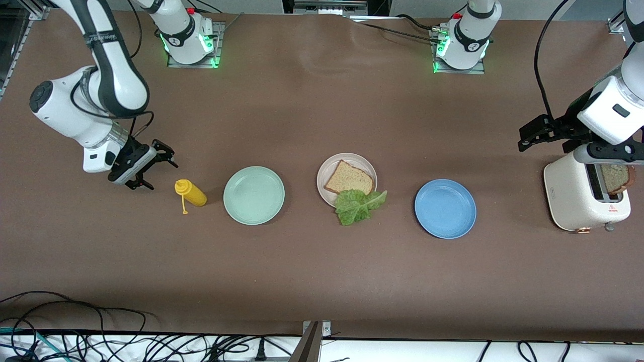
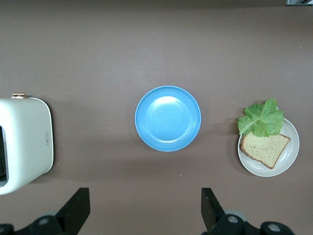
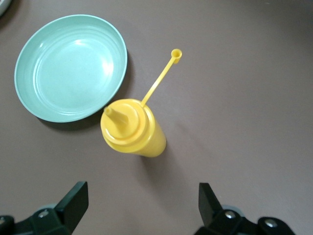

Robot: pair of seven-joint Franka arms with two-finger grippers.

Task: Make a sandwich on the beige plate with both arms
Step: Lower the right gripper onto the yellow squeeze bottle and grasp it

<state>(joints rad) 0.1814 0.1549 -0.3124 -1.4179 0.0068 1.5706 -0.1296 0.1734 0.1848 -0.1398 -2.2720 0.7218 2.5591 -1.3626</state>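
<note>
Right now the beige plate (image 1: 329, 168) sits between the mint green plate (image 1: 254, 195) and blue plate (image 1: 445, 208), holding one bread slice (image 1: 349, 178) with lettuce (image 1: 358, 205) spilling over its rim. What looks like a second slice (image 1: 616, 178) stands in the toaster (image 1: 573, 196). Right gripper (image 1: 151, 170) hovers beside the yellow squeeze bottle (image 1: 191, 193), fingers wide; left gripper (image 1: 546, 131), also wide, hangs near the toaster.

My two arms are glossy white shells broken by black joint bands. My right arm (image 1: 100, 80) carries small grey lettering along one black band, and a thin black cable loops beside its wrist. My left arm (image 1: 611, 108) trails a black cable too. Both round bases glow green at the foot, each with a red button. My fingers (image 2: 76, 208) are matte black wedges.
</note>
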